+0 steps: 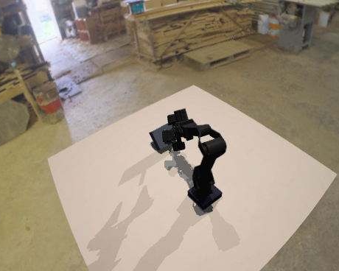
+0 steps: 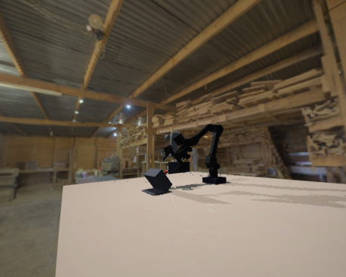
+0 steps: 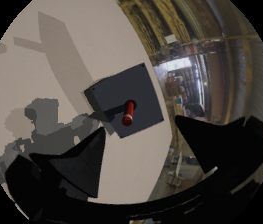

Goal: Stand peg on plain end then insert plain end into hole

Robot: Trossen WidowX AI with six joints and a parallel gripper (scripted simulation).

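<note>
Wrist cam shows the red peg point(image 3: 127, 113) point(image 2: 165, 171) stuck in the hole of the sloped panel point(image 3: 147, 95) point(image 2: 158, 180) point(image 1: 159, 138), white band on the outer end; ext. view gives only a red speck by the panel, top view no peg at all. Gripper point(image 3: 142, 124) point(image 2: 165, 153) point(image 1: 172, 141) is wide open w/ nothing in it, peg out ahead, beyond & between the fingertips, apart from both.
</note>
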